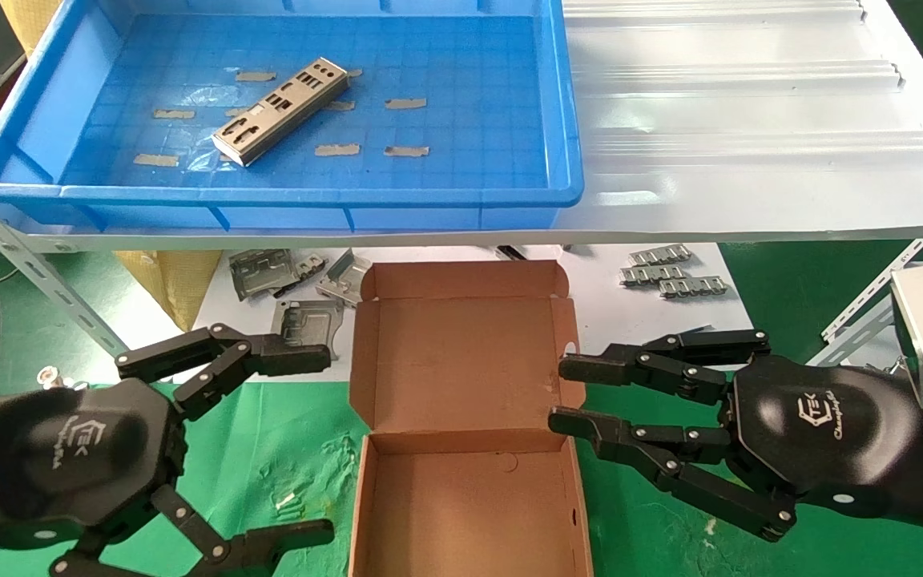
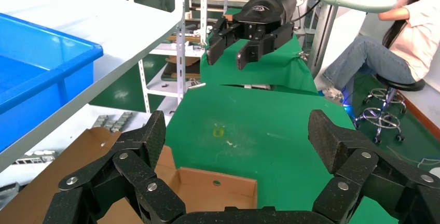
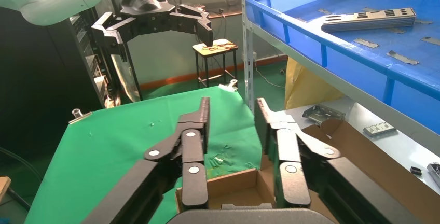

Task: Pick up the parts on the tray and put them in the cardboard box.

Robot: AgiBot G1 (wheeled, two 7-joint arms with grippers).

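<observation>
So there's one part [image 1: 280, 110], a long silver plate full of punched holes, lying flat on the floor of the blue tray [image 1: 461, 196] up on the white shelf [image 1: 750, 120], sitting around 11 o'clock in the head view. It lies on a diagonal, with scraps of tan tape [image 1: 405, 103] stuck to the tray floor around it. The right wrist view catches the same plate [image 3: 369, 19] in the tray [image 3: 321, 42].

Below the shelf edge, dead center toward 6 o'clock, the cardboard box [image 1: 461, 417] sits open on the green cloth [image 1: 285, 449], lid flipped back, nothing visible inside.

Left gripper [image 1: 325, 441] hangs at about 8 o'clock just beside the box's left wall, fingers spread wide, holding nothing. Right gripper [image 1: 562, 393] is at about 4 o'clock, fingertips right at the box's right wall, jaws apart but narrower, also with nothing in it.

Behind the box under the shelf there's a pile of squarer grey stamped pieces [image 1: 285, 276] at 10 o'clock of the box, and a few small ridged strips [image 1: 670, 272] off at 2 o'clock.
</observation>
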